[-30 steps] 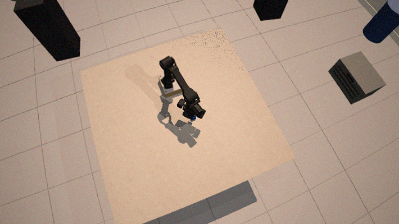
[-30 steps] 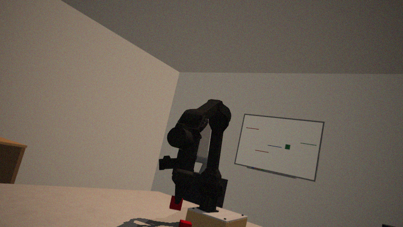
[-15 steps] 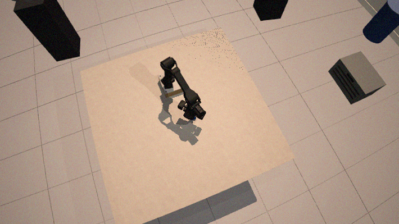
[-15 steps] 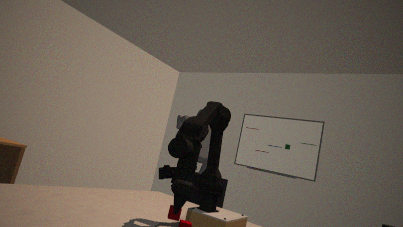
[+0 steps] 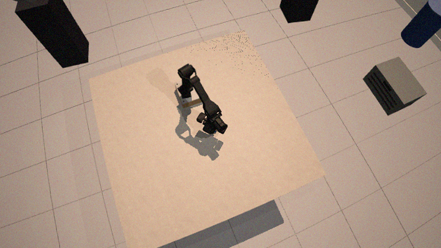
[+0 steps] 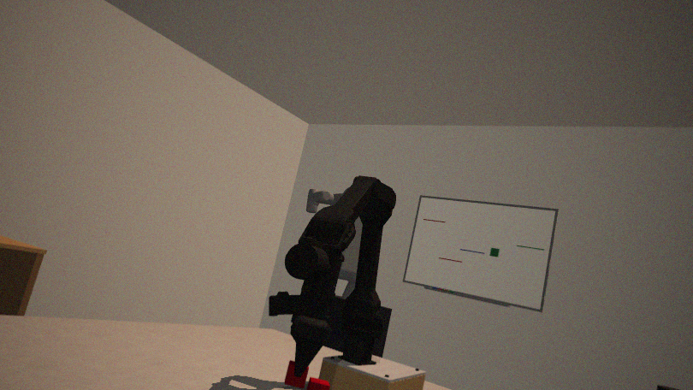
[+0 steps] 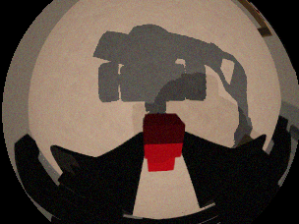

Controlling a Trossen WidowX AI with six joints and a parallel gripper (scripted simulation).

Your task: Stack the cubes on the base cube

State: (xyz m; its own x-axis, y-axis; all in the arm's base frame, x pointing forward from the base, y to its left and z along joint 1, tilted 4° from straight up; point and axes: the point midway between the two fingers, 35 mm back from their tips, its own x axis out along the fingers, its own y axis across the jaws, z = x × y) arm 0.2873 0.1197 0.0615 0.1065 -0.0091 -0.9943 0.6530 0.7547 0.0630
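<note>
My gripper [image 6: 300, 369] [image 7: 161, 136] is shut on a red cube [image 6: 292, 375] [image 7: 163, 129], which sits between the fingertips and looks about level. The other red cube [image 6: 318, 384] shows at the bottom edge of the exterior view, just right of and lower than the held one. In the wrist view a narrower bright red patch below the held cube appears to be this other cube. The blue base cube shows in no view; the arm and held cube seem to hide it. Whether the held cube touches anything, and the gap between the red cubes, cannot be told.
The arm's pale base box [image 6: 370, 380] stands right of the cubes in the exterior view. The arm's shadow [image 5: 203, 146] [image 7: 152, 59] falls on the table top [image 5: 156, 184]. The wooden strip [image 5: 191, 103] in the top view is the side of the arm's base box.
</note>
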